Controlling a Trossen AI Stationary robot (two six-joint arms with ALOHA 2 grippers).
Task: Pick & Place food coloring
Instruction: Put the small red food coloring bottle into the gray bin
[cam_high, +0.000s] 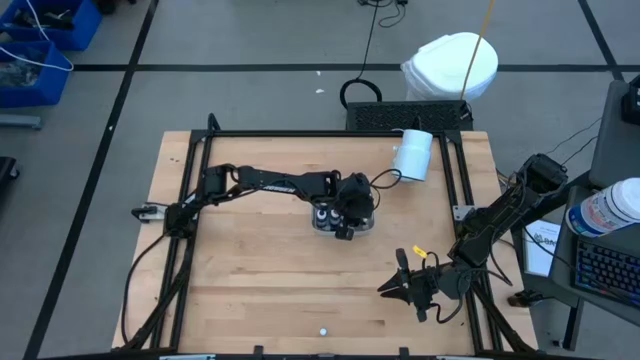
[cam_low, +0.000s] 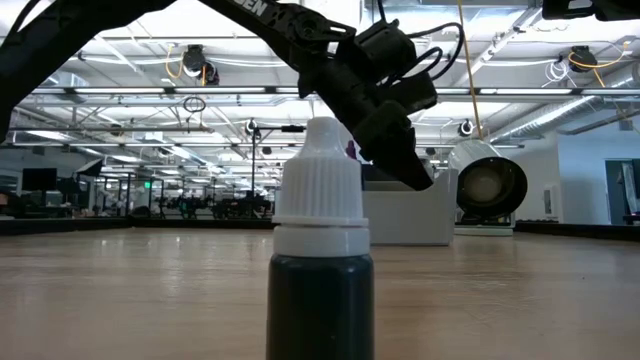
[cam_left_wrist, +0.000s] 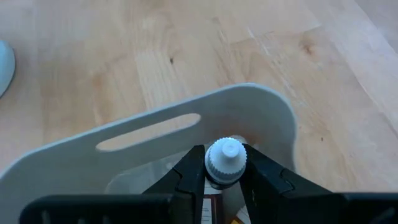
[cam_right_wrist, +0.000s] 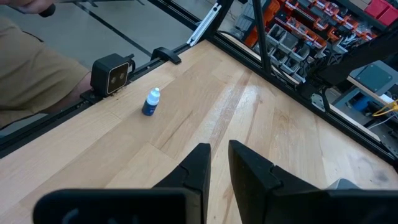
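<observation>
Bright even overhead light; soft shadows; low view's foreground blurred.

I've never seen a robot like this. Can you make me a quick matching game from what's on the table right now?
Things:
1. left gripper
2. right gripper
3. white cylinder
4. lone bottle

States:
A. lying on its side, back right
B. clamped on a bottle cap over the tray
C. standing upright by itself near the front
D. holding nothing, front right

Pairs: 1-B, 2-D, 3-A, 4-C

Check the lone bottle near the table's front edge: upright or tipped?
Upright: the dropper bottle stands on its base, white cap on top.
</observation>
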